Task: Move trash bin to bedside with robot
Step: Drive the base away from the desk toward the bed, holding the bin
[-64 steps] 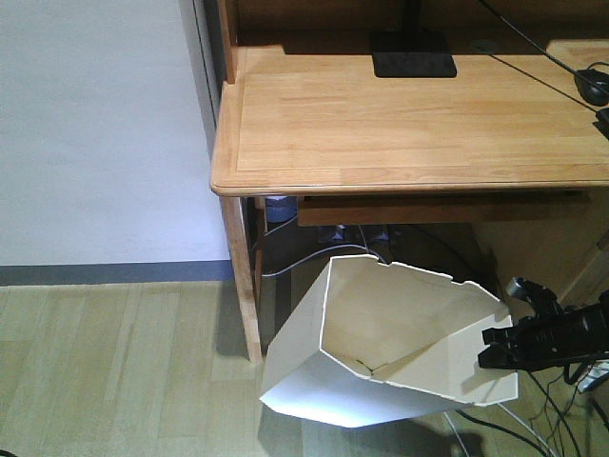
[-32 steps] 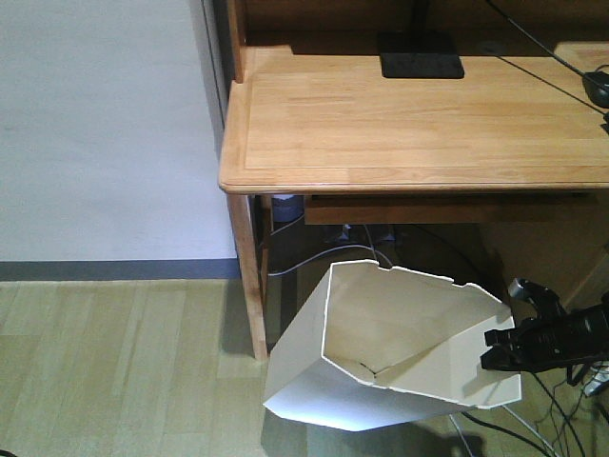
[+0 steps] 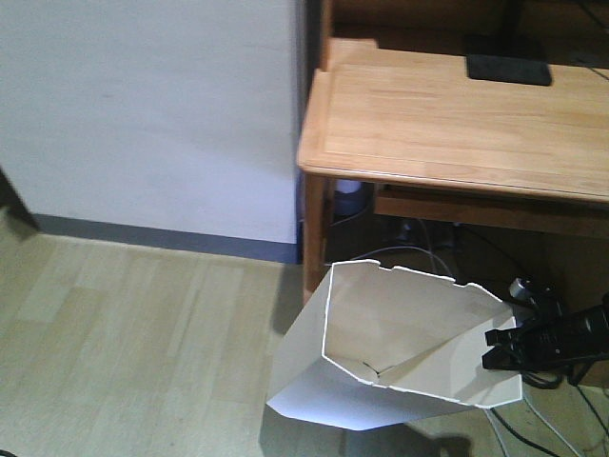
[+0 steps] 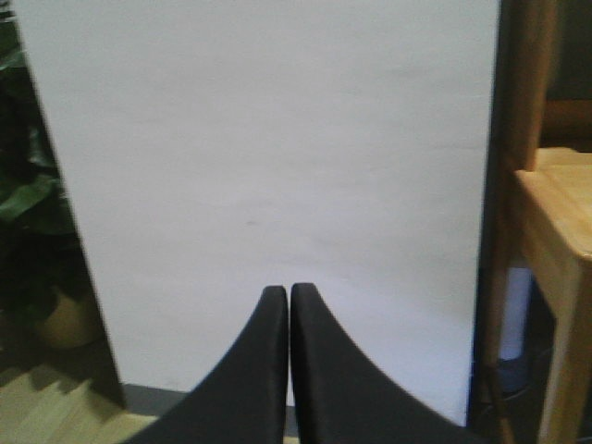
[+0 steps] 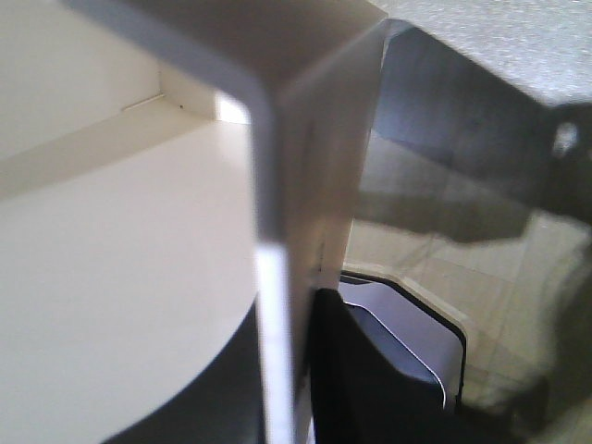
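The trash bin (image 3: pixel 319 376) sits in the lower right of the front view. It is tipped well off upright, with its open mouth turned up toward the camera, just in front of the table (image 3: pixel 457 124) leg and below the table's front edge. Whether its base touches the floor (image 3: pixel 143 333) I cannot tell; a dark shadow lies under it.

It looks like thin, stiff plastic with nothing inside, so I judge it light and easy to drag or carry, but smooth-walled and liable to slip or swing in a pinch grip. The thin wall may also flex at the rim. The angular rim is the natural place to hold it: a flat stretch of the lip, gripped deep enough that the wall sits fully between the fingers.

That is where the right claw (image 3: pixel 497 348) is, at the rim's right-hand corner, closed down on the bin's wall. In the right wrist view the cream inside of the bin (image 5: pixel 120 277) fills the left, and the wall's edge runs down the middle between the dark fingers, one on each face.

The left claw (image 4: pixel 289 296) has its two black fingers pressed together with nothing between them, pointing at a plain white wall (image 4: pixel 277 139). The bed is in none of the views.
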